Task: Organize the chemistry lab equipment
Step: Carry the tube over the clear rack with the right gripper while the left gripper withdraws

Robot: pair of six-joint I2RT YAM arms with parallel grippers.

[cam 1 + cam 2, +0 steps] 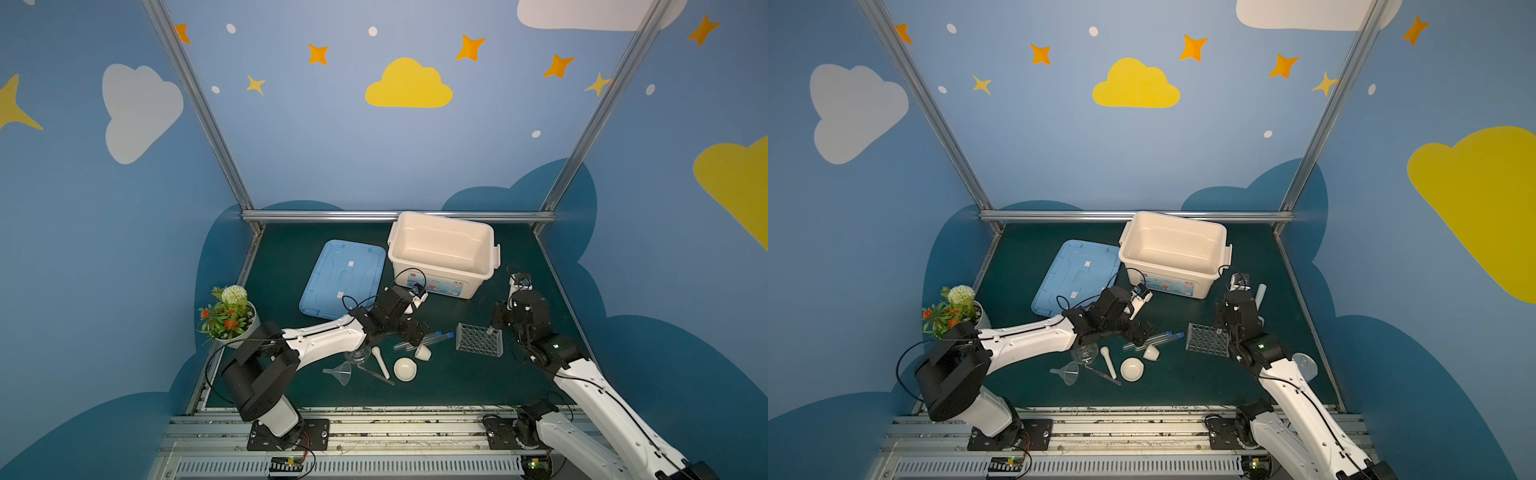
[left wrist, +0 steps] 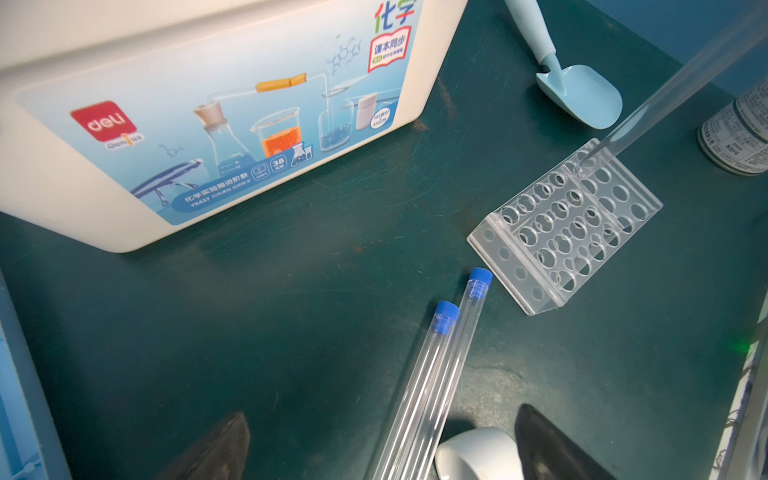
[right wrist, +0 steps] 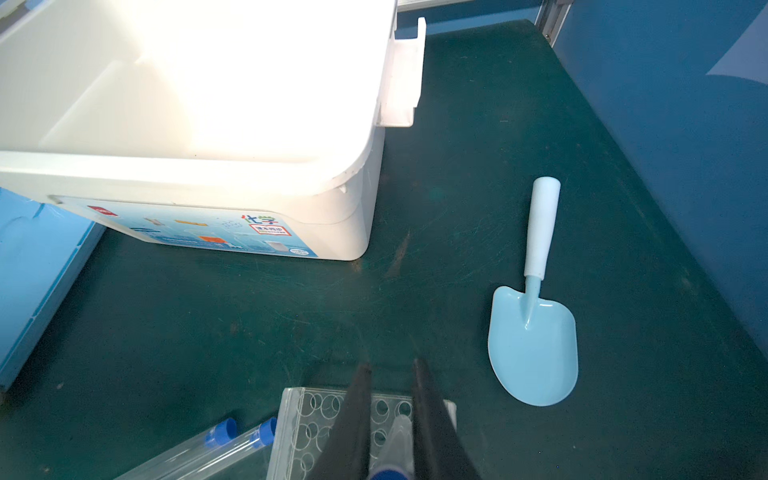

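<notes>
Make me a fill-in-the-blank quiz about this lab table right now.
The right gripper holds a test tube with its tip at the clear holed ___.
___ more blue-capped test tubes lie on the table.
The white box's blue ___ lies beside it.
The left gripper is ___.
Missing words: rack, two, lid, open.

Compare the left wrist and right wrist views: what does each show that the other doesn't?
Only the left wrist: the tin, the cup, and the whole rack with a tube angled at a corner hole. Only the right wrist: the open inside of the bin and the right gripper shut on that tube. Both: the label on the bin, the blue scoop, two capped tubes lying by the rack.
</notes>
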